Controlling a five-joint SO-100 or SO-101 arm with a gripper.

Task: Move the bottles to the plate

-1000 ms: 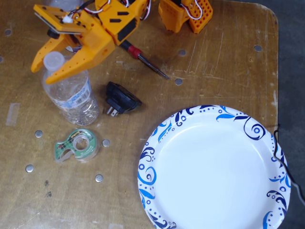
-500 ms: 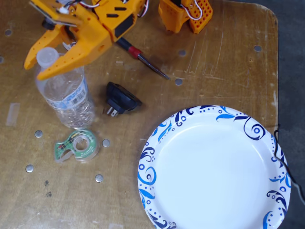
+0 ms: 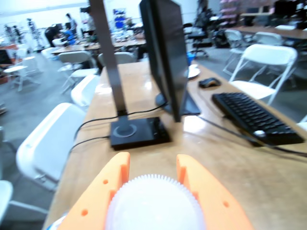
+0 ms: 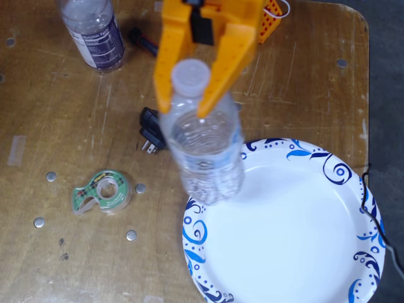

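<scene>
From where I operate, the gripper (image 4: 187, 112) has its two orange fingers (image 4: 165, 76) clenched on the neck of the pale-label bottle (image 4: 207, 148), one finger on each side just under the white cap (image 4: 190, 76). In the wrist view the cap (image 3: 154, 203) fills the bottom of the picture between the fingers (image 3: 103, 196), so I judge the hold to be centred, though I cannot see the contact itself. In the fixed view the bottle appears lifted; its long axis runs from the cap at about 11 o'clock down to the base at about 5 o'clock, and this is partly the camera angle, so I cannot say how much it really tilts. The relation that matters for me is between the base and the plate (image 4: 341, 173). The base appears over the rim of the plate at about 10 o'clock of the plate, so it is at the edge and not over the white middle. The centre of the plate lies toward 4 o'clock from the bottle. I think the next move should carry the bottle further in that direction before I lower it, otherwise the base can land on the sloped rim and tip. The dark-label bottle (image 4: 93, 30) stands on the table (image 4: 303, 76) at 10 o'clock from the gripper, well apart from the plate, not yet moved. The tape dispenser (image 4: 102, 191) is clear of the path.
</scene>
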